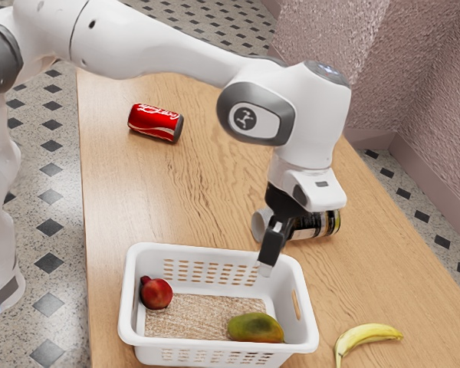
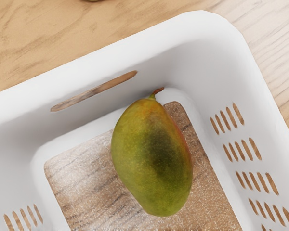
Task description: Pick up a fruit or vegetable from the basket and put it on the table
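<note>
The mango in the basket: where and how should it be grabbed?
Likely best from above, squeezing the mango across its middle, long side to long side: it lies flat, longer than wide, and the basket walls hinder coming in sideways.

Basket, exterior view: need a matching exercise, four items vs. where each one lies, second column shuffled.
Items:
1. mango
2. round red fruit
3. red can
4. banana

Places:
A. on the table, off the basket's right side in the exterior view
B. in the basket, toward the exterior view's left
C. in the basket, toward the exterior view's right
D. on the table, beyond the basket's far rim

Pairs: 1-C, 2-B, 3-D, 4-A
</note>
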{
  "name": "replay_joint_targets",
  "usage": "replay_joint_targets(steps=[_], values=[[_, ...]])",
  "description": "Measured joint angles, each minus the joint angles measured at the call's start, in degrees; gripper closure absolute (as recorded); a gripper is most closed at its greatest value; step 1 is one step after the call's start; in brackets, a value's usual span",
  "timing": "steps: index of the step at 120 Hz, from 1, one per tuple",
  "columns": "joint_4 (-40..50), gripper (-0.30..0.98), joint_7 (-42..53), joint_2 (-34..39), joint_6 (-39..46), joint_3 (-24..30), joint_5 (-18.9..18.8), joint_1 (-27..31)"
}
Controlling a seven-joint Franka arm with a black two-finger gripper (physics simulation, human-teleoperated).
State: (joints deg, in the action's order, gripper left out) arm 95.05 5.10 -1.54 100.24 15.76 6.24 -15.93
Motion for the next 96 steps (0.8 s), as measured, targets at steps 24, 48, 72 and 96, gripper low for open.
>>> replay_joint_targets(steps=[24,48,72,96], values=[[-0.05,0.00,0.71,0.08,-0.05,-0.37,0.02,-1.04],[-0.12,0.00,1.36,0.02,-0.11,1.06,0.05,-3.97],[0.26,0.00,1.83,-0.98,-0.13,1.49,0.31,-6.82],[0.33,0.00,2.17,-2.47,-0.10,1.11,0.52,-3.57]])
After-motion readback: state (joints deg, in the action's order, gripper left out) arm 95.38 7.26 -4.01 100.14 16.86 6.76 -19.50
